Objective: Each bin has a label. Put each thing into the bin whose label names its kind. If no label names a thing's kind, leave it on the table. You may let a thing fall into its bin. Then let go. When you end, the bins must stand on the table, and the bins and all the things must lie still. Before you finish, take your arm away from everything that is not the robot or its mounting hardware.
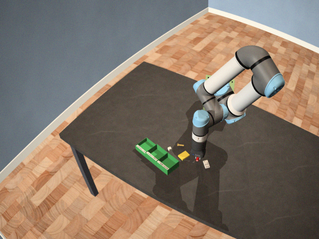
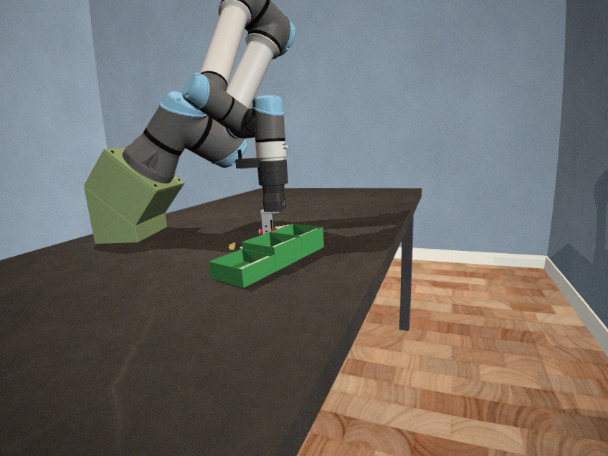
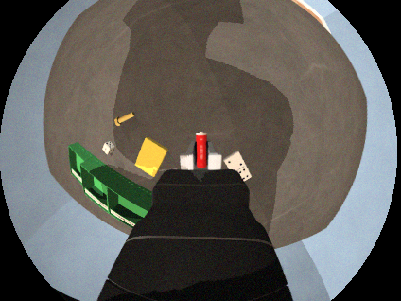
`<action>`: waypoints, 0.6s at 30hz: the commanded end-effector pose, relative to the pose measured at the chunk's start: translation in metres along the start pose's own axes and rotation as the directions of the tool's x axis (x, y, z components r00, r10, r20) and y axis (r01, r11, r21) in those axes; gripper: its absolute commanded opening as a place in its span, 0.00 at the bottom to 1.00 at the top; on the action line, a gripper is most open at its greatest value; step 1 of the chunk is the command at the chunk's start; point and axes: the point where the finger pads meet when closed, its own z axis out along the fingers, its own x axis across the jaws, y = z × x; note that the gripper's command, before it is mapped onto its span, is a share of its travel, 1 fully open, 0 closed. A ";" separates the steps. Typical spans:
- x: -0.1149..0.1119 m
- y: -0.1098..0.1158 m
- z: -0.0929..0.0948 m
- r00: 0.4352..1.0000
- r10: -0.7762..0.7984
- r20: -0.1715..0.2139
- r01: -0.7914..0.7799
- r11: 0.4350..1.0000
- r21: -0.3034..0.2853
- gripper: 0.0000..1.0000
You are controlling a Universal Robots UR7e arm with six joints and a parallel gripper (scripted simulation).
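My gripper (image 1: pixel 197 157) (image 2: pixel 267 231) (image 3: pixel 201 149) points down, low at the table, and is shut on a red battery (image 1: pixel 197 159) (image 2: pixel 260 231) (image 3: pixel 201 147), one finger on each side. A white domino (image 1: pixel 206 164) (image 3: pixel 235 163) with black pips lies just beside it. A yellow block (image 1: pixel 183 155) (image 3: pixel 151 157) lies between the gripper and the bins. A white die (image 1: pixel 169 148) (image 3: pixel 109 148) lies near the middle bin. A brass-coloured bolt (image 1: pixel 180 145) (image 2: pixel 231 246) (image 3: pixel 125 118) lies behind the block. Three joined green bins (image 1: pixel 173 168) (image 2: pixel 226 275) look empty in the top view; their label text is too small to read.
The dark table (image 1: pixel 108 102) (image 2: pixel 122 318) carries the bins in a row, with white labels (image 1: pixel 163 165) along one side. The bins' walls stand above the small things around them. The robot's green base mount (image 2: pixel 115 211) stands at the table's far side from the bins.
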 end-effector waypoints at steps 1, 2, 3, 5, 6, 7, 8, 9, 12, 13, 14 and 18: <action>0.000 0.000 0.000 1.000 0.000 0.000 0.000 1.000 -0.001 0.31; 0.000 0.000 0.000 1.000 0.000 0.000 0.000 1.000 -0.001 0.31; 0.000 0.000 0.000 1.000 0.000 0.000 0.000 1.000 -0.001 0.31; 0.000 0.000 0.000 1.000 0.000 0.000 0.000 1.000 -0.001 0.31; 0.000 0.000 0.000 1.000 0.000 0.000 0.000 1.000 -0.001 0.31; 0.000 0.000 0.000 1.000 0.000 0.000 0.000 1.000 -0.001 0.31; 0.000 0.000 0.000 1.000 0.000 0.000 0.000 1.000 -0.001 0.31; 0.000 0.000 0.000 1.000 0.000 0.000 0.000 1.000 -0.001 0.31; 0.000 0.000 0.000 1.000 0.000 0.000 0.000 1.000 -0.001 0.31; 0.000 0.000 -0.003 1.000 0.000 0.000 0.000 1.000 -0.001 0.31; 0.000 0.000 -0.007 1.000 0.000 0.000 0.000 1.000 -0.001 0.31; 0.000 0.000 -0.013 1.000 0.000 0.000 0.000 1.000 -0.001 0.31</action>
